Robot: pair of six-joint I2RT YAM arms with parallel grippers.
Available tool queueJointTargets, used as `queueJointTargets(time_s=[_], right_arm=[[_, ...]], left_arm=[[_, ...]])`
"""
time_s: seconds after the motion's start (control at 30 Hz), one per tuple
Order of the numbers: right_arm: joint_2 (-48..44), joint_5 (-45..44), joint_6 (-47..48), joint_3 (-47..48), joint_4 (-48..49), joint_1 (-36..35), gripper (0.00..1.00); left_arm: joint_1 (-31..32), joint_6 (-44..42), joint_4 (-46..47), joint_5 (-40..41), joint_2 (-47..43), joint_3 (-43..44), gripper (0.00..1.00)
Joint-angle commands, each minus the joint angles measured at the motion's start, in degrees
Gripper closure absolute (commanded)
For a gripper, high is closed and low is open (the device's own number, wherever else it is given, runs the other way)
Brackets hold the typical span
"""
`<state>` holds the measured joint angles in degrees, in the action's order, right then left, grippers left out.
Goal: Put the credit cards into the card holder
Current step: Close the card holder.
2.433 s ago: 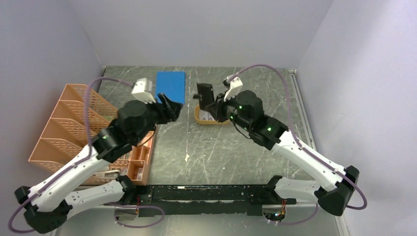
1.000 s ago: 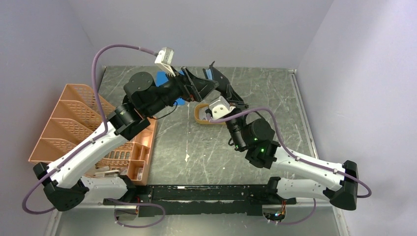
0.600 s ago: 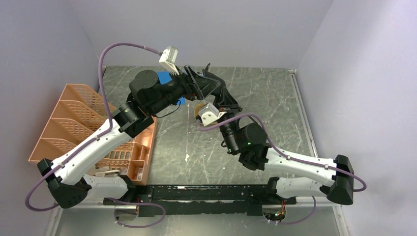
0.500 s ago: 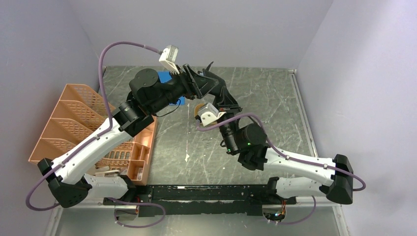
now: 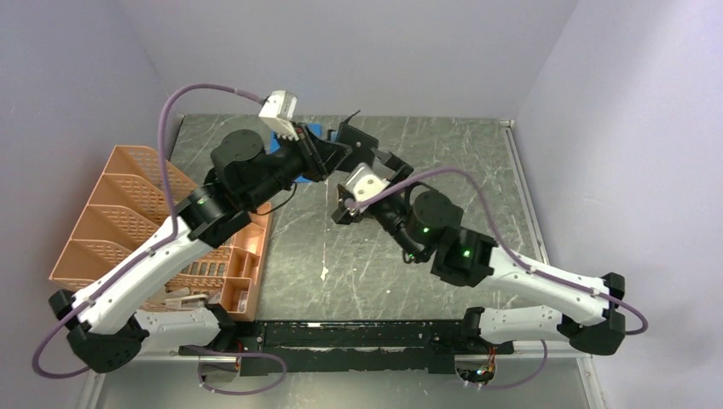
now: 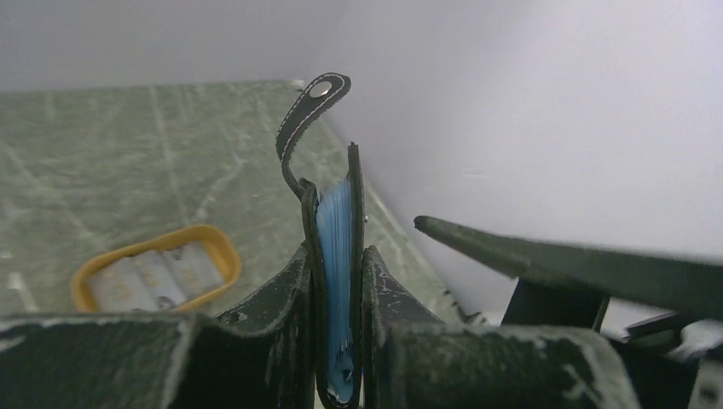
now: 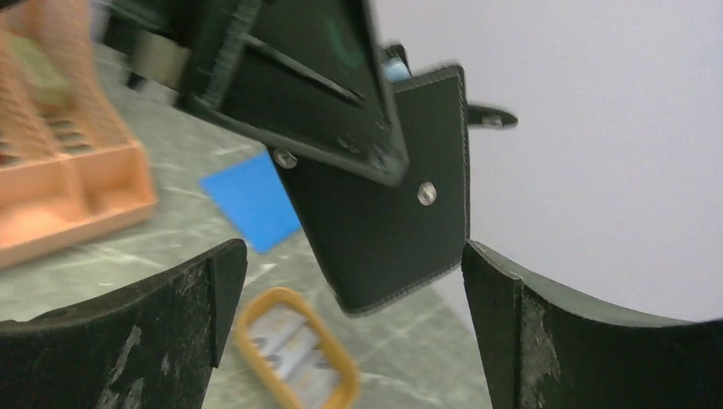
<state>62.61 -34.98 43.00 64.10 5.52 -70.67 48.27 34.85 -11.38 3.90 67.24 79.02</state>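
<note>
Nearest, on left of table [image 5: 511, 170], orange mesh rack [image 5: 119, 204] sits beside L arm. Further in, R gripper [image 7: 351, 256] has jaws spread wide. From R wrist cam the card holder [image 7: 392, 239] shows in the gap, clear of both fingers. L gripper [image 6: 335, 256] is clamped on the holder's lower part, one finger on each outer face. Holder is up off the table, upright, edge-on to L wrist cam and nearly folded, w/ bluish inner pockets showing in the slit. Snap tab [image 6: 314, 100] is loose, curling up above it. Top cam: both grippers close together toward the back, R one just beside the holder. Beyond, down on the table, orange oval tray [image 6: 223, 247] w/ pale credit cards [image 6: 158, 271] lying flat inside. Can't tell if any card is in the holder. Blue sheet [image 7: 251, 200] lies flat on the table past the tray.
</note>
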Motion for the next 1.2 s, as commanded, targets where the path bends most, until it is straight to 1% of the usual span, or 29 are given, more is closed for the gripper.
queueJointTargets(time_s=[0.0, 0.1, 0.13, 0.2, 0.33, 0.4, 0.5, 0.6, 0.73, 0.77, 0.83, 0.93, 1.0, 1.07, 1.17], right_arm=[[-3.84, 25.99, -27.61, 4.31, -20.73, 6.59, 0.00], [-7.25, 46.50, -36.72, 3.30, -20.41, 18.06, 0.00], [-8.63, 53.02, -39.86, 2.48, -19.28, 21.90, 0.00], [-11.12, 63.38, -45.92, 1.10, -16.28, 26.76, 0.00], [-13.18, 77.36, -57.29, -1.76, -8.74, 31.21, 0.00], [-13.52, 83.24, -64.35, -3.52, -0.73, 32.65, 0.00], [-12.06, 91.45, -77.32, -4.71, 12.93, 33.88, 0.00], [-9.94, 94.68, -88.37, -5.77, 24.82, 33.90, 0.00], [-7.50, 96.40, -95.44, -5.07, 31.55, 33.49, 0.00], [-6.90, 97.02, -95.85, -4.42, 31.76, 33.23, 0.00], [-6.34, 97.41, -94.42, -3.25, 29.85, 32.51, 0.00], [-5.78, 97.23, -87.02, -0.37, 18.92, 30.63, 0.00], [-5.46, 97.46, -85.17, 0.33, 15.99, 29.04, 0.01], [-5.19, 97.26, -83.35, 0.93, 13.68, 27.53, 0.04], [-4.39, 95.20, -78.04, 3.28, 5.95, 25.15, 0.10]], left_arm=[[-0.70, -12.26, -1.85, 2.82, -8.74, -1.75, 0.95], [-0.68, -18.73, -4.98, -2.72, -14.04, -3.75, 0.95], [-0.64, -20.56, -6.46, -6.24, -15.55, -4.06, 0.95], [-0.65, -23.23, -8.85, -13.87, -18.48, -4.45, 0.95], [-0.63, -25.75, -9.52, -30.09, -22.35, -6.51, 0.95], [-0.63, -26.53, -9.15, -37.31, -23.23, -6.74, 0.95], [-0.63, -27.70, -10.32, -43.28, -22.39, -4.48, 0.95], [-0.63, -28.30, -11.34, -47.54, -20.41, -1.42, 0.95], [-0.63, -26.08, -7.88, -52.45, -18.10, -0.58, 0.95], [-0.66, -25.72, -7.50, -53.13, -17.52, -0.36, 0.95], [-0.63, -25.07, -6.40, -54.18, -16.52, 0.11, 0.95], [-0.66, -23.62, -3.95, -55.50, -15.57, 0.34, 0.95], [-0.63, -23.02, -2.87, -55.49, -15.04, 0.47, 0.95], [-0.68, -22.76, -2.06, -54.94, -14.43, 0.61, 0.95], [-0.64, -20.77, 0.71, -54.93, -13.61, 0.28, 0.95]])
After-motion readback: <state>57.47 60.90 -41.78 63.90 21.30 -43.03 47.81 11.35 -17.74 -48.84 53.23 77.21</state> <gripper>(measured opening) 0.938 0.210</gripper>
